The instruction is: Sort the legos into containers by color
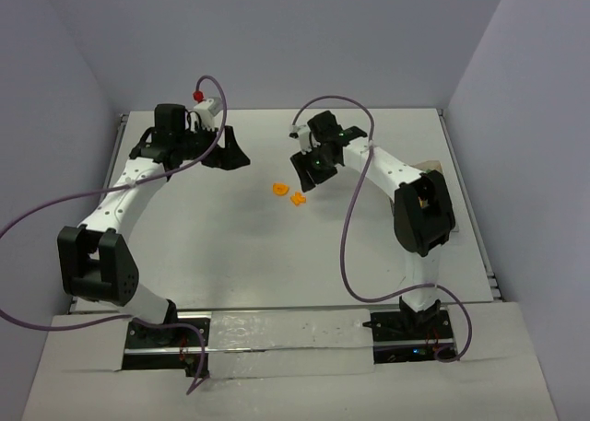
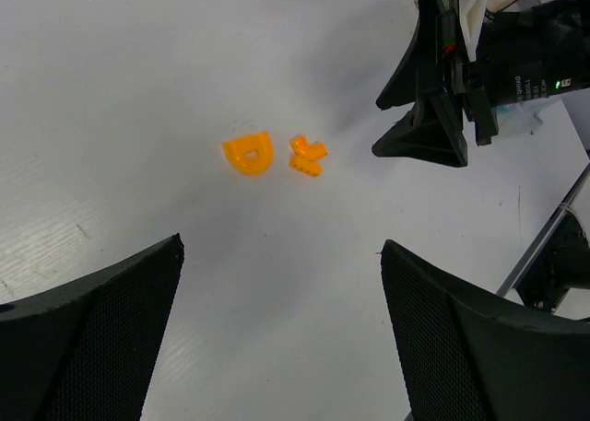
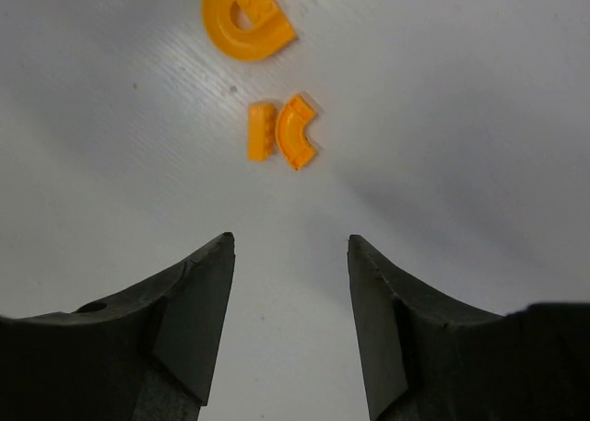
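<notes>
Three orange legos are seen on the white table [image 1: 230, 255], near its middle, between the two grippers. One is a half-round orange lego [image 1: 277, 188]. Just beside it, but apart from it, lies a small curved orange lego [image 1: 297, 199]. From above, all three are too small for their shapes to be read.

In the right wrist view the half-round orange lego [image 3: 247, 20] is cut off by the top edge. The small curved orange lego [image 3: 284, 134] is shown close there as an arc set against a studded block. That block is the third orange lego. In the left wrist view all three legos are shown whole, side by side.

The left gripper [image 2: 281, 246] is held with its jaws wide apart and nothing between them; only its fingertips are seen, at the bottom corners. The right gripper [image 3: 290, 239] is held with its jaws parted more narrowly, also empty, and the legos lie ahead of them. It is also seen from the left wrist, beyond the legos.

Of the containers, only an edge of a tan container [image 1: 430, 167] can be made out, mostly hidden behind the right arm.
</notes>
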Tool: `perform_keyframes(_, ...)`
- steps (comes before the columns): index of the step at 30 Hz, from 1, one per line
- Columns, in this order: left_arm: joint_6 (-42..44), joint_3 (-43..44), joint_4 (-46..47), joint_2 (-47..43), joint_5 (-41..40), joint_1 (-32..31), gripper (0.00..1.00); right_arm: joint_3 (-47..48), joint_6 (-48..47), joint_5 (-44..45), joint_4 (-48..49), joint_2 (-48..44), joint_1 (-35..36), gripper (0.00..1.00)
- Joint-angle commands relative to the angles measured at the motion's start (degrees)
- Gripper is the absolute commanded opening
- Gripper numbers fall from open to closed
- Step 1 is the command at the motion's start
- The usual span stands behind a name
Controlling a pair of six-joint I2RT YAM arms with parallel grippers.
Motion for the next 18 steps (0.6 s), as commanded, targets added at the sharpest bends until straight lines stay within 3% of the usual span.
perform_keyframes(1,-2.26,2.88,1.79,0.96,0.28,1.51,0.94,7.19,2.82,2.19,1.58,4.37,2.47,0.58)
perform_keyframes(18,-2.76,3.63,1.79,1.4,1.3,2.4,0.95,9.13,3.8,5.2,-0.14,10.64,7.82,0.39)
